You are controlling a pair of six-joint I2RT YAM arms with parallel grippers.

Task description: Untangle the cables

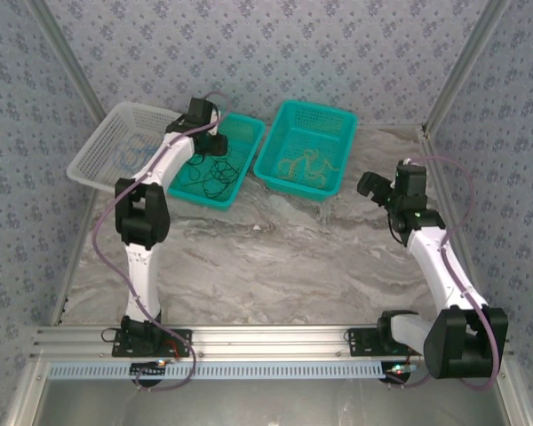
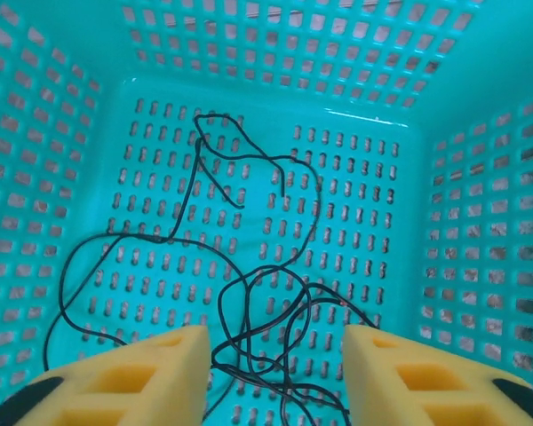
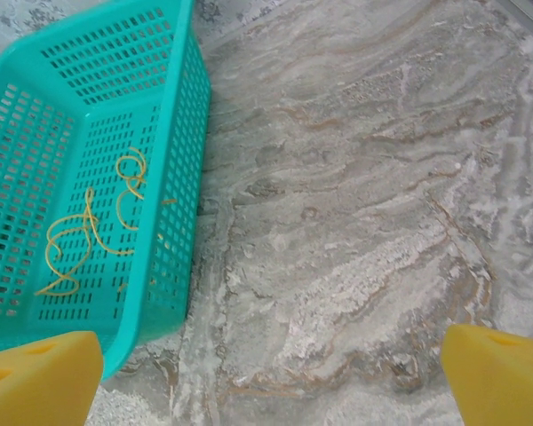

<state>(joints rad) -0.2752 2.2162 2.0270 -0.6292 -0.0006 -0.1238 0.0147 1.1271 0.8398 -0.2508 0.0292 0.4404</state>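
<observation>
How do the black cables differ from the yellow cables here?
The black cables lie in the middle teal basket; the yellow cables in the right teal basket. The black cables form long, crossing loops; the yellow cables are shorter curls, more spread out. The open left gripper hangs over the black cables; the open right gripper is over the table beside the yellow cables' basket. Both lie loose on basket floors.

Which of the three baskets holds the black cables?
The middle teal basket, beneath the left gripper, holds black cables. The white basket at left holds a blue cable; the right teal basket holds yellow cables.
</observation>
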